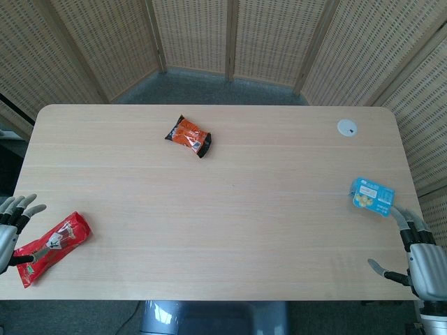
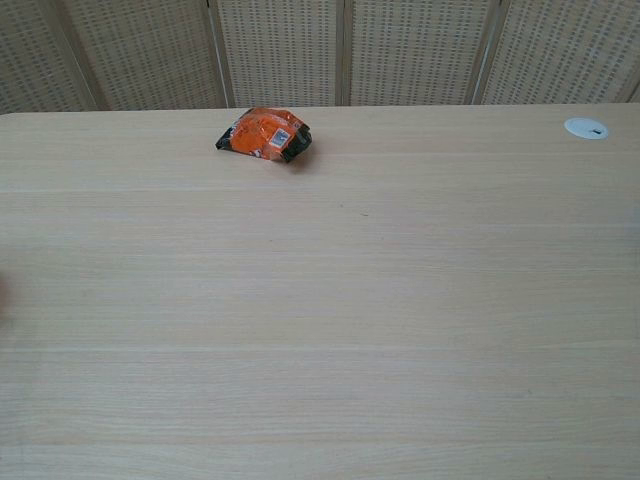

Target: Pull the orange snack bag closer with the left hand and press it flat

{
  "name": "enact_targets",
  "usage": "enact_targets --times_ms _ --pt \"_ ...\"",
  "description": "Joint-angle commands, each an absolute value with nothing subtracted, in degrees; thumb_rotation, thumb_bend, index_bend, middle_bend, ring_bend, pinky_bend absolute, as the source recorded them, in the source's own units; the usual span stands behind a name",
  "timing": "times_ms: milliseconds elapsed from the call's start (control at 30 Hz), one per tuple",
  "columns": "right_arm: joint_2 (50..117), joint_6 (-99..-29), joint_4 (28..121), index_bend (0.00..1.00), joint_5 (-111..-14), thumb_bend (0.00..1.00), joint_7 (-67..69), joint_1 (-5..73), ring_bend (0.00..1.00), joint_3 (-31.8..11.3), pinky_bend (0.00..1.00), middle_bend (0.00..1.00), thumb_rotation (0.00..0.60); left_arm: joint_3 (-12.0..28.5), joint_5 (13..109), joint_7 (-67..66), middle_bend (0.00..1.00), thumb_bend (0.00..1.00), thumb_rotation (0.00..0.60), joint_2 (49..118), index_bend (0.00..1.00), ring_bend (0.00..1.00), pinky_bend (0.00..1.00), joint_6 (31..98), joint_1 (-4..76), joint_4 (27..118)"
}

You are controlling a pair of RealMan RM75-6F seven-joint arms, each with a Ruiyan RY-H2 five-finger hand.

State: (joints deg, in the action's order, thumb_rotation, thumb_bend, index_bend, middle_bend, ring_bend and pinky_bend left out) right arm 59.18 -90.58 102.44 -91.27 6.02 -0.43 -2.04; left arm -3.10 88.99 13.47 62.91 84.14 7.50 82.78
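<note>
The orange snack bag (image 1: 188, 136) with black ends lies puffed up on the far middle of the table, also seen in the chest view as the orange snack bag (image 2: 264, 134). My left hand (image 1: 12, 227) hangs at the table's near left edge, far from that bag, fingers spread and holding nothing. My right hand (image 1: 418, 255) sits at the near right edge, fingers apart and empty. Neither hand shows in the chest view.
A red snack bag (image 1: 53, 247) lies right beside my left hand at the near left corner. A blue packet (image 1: 372, 196) rests near the right edge, just beyond my right hand. A white round cap (image 1: 347, 127) sits at the far right of the wooden table (image 1: 230, 230).
</note>
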Motion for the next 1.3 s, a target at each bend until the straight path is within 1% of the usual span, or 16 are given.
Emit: enact_targets --times_ms 33,300,400,567,700,833,933,1033,1167,1233,1300 --pt "59.2 -90.6 102.5 0.00 -91.2 0.00 6.0 -0.4 0.00 -2.1 0.00 0.00 0.600 -2.9 88.8 13.5 0.00 0.00 0.600 63.1 0.21 0.00 0.00 83.6 7.6 82.5" --pt "59.2 -90.6 102.4 0.00 -90.7 0.00 5.8 -0.5 0.00 -2.2 0.00 0.00 0.600 -2.4 89.0 13.0 0.00 0.00 0.600 63.2 0.21 0.00 0.00 82.5 8.1 82.5" --pt "59.3 -90.5 102.4 0.00 -90.4 0.00 5.8 -0.4 0.00 -2.4 0.00 0.00 0.600 -1.7 89.4 12.1 0.00 0.00 0.600 63.6 0.21 0.00 0.00 80.9 9.6 81.9" --pt "59.3 -90.3 102.4 0.00 -89.6 0.00 5.7 -0.3 0.00 -2.8 0.00 0.00 0.600 1.5 89.9 9.0 0.00 0.00 0.600 64.1 0.22 0.00 0.00 75.2 15.9 81.6" --pt "59.3 -90.0 102.4 0.00 -88.8 0.00 5.6 -0.1 0.00 -3.1 0.00 0.00 0.600 5.1 88.2 6.5 0.00 0.00 0.600 64.7 0.22 0.00 0.00 67.8 22.7 82.5" --pt "59.4 -89.4 102.1 0.00 -87.8 0.00 5.8 0.1 0.00 -3.6 0.00 0.00 0.600 10.1 82.1 0.4 0.00 0.00 0.600 67.0 0.21 0.00 0.00 58.4 30.7 84.0" --pt "59.4 -88.7 101.7 0.00 -86.8 0.00 6.2 0.4 0.00 -3.8 0.00 0.00 0.600 13.5 75.7 -7.0 0.00 0.00 0.600 70.1 0.18 0.00 0.00 52.1 36.5 83.5" --pt "59.5 -87.9 101.2 0.00 -85.6 0.00 6.7 0.7 0.00 -4.2 0.00 0.00 0.600 16.0 67.8 -15.7 0.00 0.00 0.600 73.8 0.14 0.00 0.00 46.9 42.1 81.9" --pt "59.5 -87.1 100.6 0.00 -84.5 0.00 7.3 0.9 0.00 -4.5 0.00 0.00 0.600 17.3 57.0 -26.9 0.00 0.00 0.600 79.3 0.08 0.00 0.00 42.8 49.5 77.6" --pt "59.6 -86.9 100.3 0.00 -84.0 0.00 7.5 1.0 0.00 -4.7 0.00 0.00 0.600 17.1 52.7 -31.7 0.00 0.00 0.600 82.8 0.08 0.00 0.00 41.8 53.3 73.8" --pt "59.6 -86.6 100.0 0.00 -83.7 0.00 7.7 1.1 0.00 -4.9 0.00 0.00 0.600 16.6 50.6 -34.9 0.00 0.00 0.600 85.9 0.08 0.00 0.00 41.2 56.2 69.7"
